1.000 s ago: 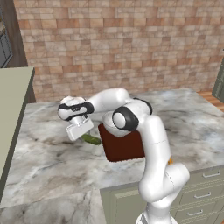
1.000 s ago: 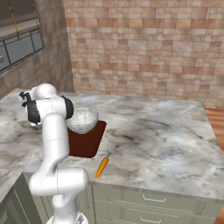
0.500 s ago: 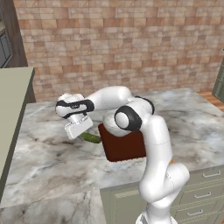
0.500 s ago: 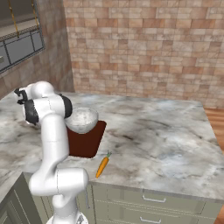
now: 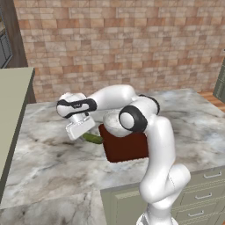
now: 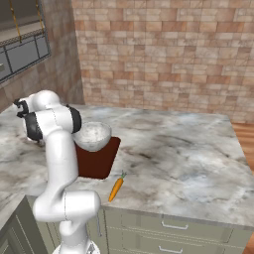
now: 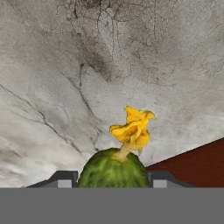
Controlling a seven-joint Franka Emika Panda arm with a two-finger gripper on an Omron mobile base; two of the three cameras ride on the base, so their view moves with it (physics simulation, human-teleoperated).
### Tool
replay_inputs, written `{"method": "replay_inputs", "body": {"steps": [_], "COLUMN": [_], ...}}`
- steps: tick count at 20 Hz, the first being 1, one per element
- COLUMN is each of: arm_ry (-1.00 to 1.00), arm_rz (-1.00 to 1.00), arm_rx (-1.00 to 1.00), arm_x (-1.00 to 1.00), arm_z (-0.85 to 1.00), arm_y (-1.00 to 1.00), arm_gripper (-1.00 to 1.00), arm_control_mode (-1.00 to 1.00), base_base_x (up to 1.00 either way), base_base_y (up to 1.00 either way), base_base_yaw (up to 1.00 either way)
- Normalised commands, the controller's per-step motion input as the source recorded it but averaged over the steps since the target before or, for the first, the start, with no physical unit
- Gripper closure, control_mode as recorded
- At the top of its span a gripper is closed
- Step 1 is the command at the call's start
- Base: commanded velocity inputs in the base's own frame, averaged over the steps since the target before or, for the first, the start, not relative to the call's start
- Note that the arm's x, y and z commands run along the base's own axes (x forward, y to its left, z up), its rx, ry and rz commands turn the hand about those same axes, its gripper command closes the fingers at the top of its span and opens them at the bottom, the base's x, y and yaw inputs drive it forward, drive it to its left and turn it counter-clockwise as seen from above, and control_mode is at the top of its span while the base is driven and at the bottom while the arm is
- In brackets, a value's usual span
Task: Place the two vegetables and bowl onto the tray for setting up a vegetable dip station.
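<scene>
Cucumber [image 7: 114, 169] clamped across its girth between half-closed gripper [image 7: 113, 180] fingers, yellow blossom [image 7: 132, 127] end forward, held just above the marble counter [image 5: 52, 162] beside the tray [image 5: 127, 149]. Likely light, rigid, smooth-skinned; mid-body hold probably steadiest against rolling. Bowl [image 6: 92, 135] already on tray; carrot [image 6: 116, 187] on counter just beside it.

even soft rendered light, faint shadows, no glare, hand view sharp
</scene>
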Motion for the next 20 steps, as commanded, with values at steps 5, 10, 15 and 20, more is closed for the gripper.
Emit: {"method": "replay_inputs", "body": {"steps": [5, 10, 15, 20], "arm_ry": [0.00, -0.03, -0.07, -0.12], "arm_rz": [-0.04, -0.03, -0.05, -0.05], "arm_rx": [0.00, 0.00, 0.00, 0.00], "arm_x": [-0.20, -0.33, -0.28, -0.30], "arm_z": [0.15, 0.15, 0.14, 0.17], "arm_y": [-0.05, -0.16, -0.10, -0.15], "arm_gripper": [1.00, 1.00, 1.00, 1.00], "arm_control_mode": [-1.00, -1.00, -1.00, -1.00], "base_base_x": [0.00, 0.00, 0.00, 0.00], "base_base_y": [0.00, 0.00, 0.00, 0.00], "base_base_yaw": [0.00, 0.00, 0.00, 0.00]}}
